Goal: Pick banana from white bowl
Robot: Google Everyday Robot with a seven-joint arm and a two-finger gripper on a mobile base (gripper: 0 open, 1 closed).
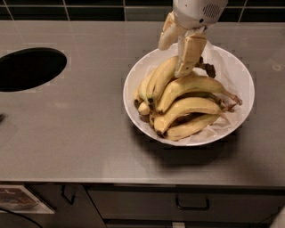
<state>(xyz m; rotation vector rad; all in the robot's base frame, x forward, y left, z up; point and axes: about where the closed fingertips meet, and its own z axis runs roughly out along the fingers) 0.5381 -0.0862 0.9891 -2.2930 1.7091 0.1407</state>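
The gripper (pixel 173 59) is hanging over the far side of the white bowl (pixel 240 75), fingers (pixel 189 51) spread apart, and one tip is just above the banana (pixel 161 79). That banana is lying along the upper left of the pile inside the bowl. The bowl is sitting on the grey tabletop (pixel 89 129), well right of a dark round opening (pixel 26 69).

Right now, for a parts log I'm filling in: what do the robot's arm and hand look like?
The hand, above the bananas at the white bowl's far side, has two blocky cream-tan fingers under a rounded pale-grey wrist housing with a small perforated grille. No cables or markings show.
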